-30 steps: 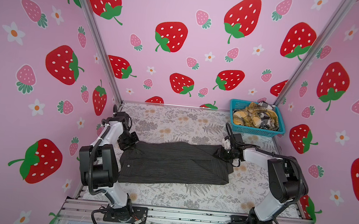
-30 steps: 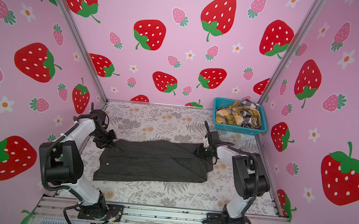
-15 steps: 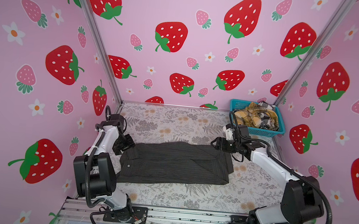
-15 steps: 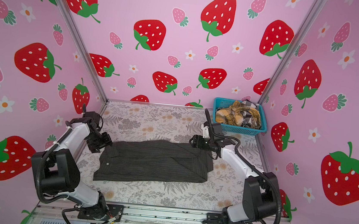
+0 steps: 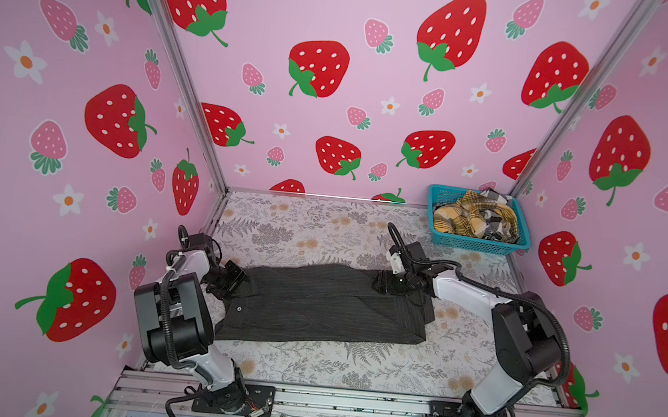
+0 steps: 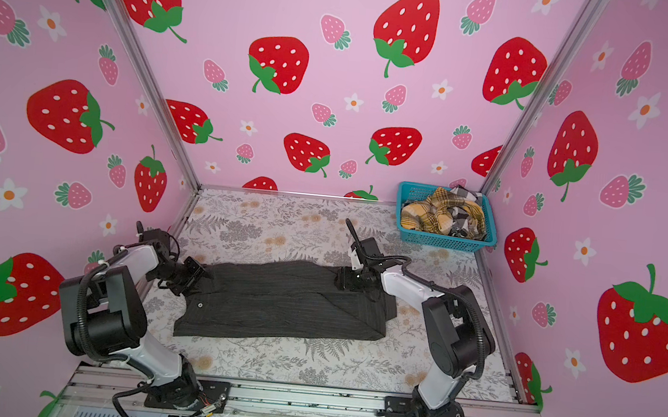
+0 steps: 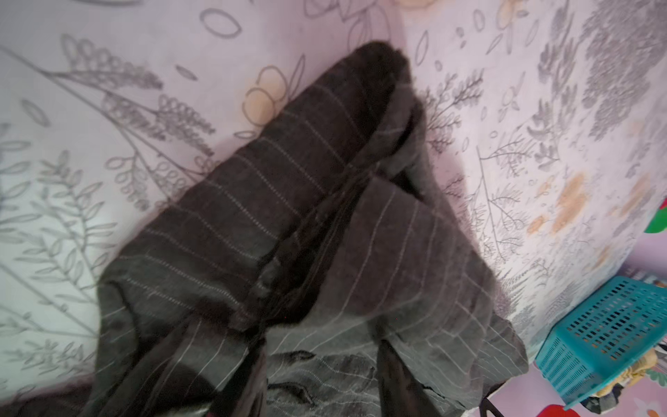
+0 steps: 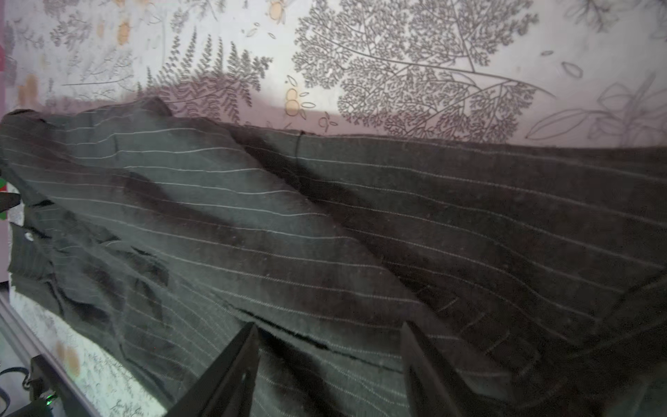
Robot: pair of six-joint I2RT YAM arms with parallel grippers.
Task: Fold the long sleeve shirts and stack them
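Tips hidden in both top views; wrist views show left pincer [image 7: 321, 346] and right pincer [image 8: 328, 330] apart above the striped shirt [image 5: 314, 303]

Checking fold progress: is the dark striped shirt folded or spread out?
Partly folded: the shirt lies as a long band, cloth layers overlapping diagonally.

The worktop [image 5: 322, 225] is covered in a pale print of grey ferns and peach flowers; a charcoal pinstriped shirt [image 5: 323, 304] lies flat across its middle, spread from side to side with one end folded over. A turquoise mesh basket [image 5: 479, 245] stands in its far right corner.
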